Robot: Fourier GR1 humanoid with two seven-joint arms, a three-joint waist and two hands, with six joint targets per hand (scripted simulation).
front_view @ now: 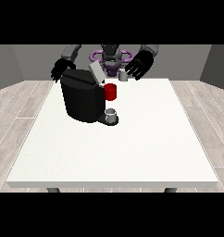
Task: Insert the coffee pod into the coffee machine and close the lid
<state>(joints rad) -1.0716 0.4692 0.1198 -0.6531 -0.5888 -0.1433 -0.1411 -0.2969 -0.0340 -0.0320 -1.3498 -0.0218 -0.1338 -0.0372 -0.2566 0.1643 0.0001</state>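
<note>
A black coffee machine [81,96] stands on the white table [132,148] at its far left part. Its grey lid [96,72] is tilted up and stands open. A red holder [110,91] shows on the machine's front, with a small grey cup [111,114] on the base below it. A small grey coffee pod [123,75] sits near the table's far edge. The hand at the view's right [138,65] hovers just right of the pod, fingers spread and relaxed, holding nothing. The hand at the view's left [60,68] hangs behind the machine's top left corner with fingers pointing down.
The robot's torso [111,55] stands behind the table's far edge. Wooden floor surrounds the table. The table's near and right parts carry nothing that shows.
</note>
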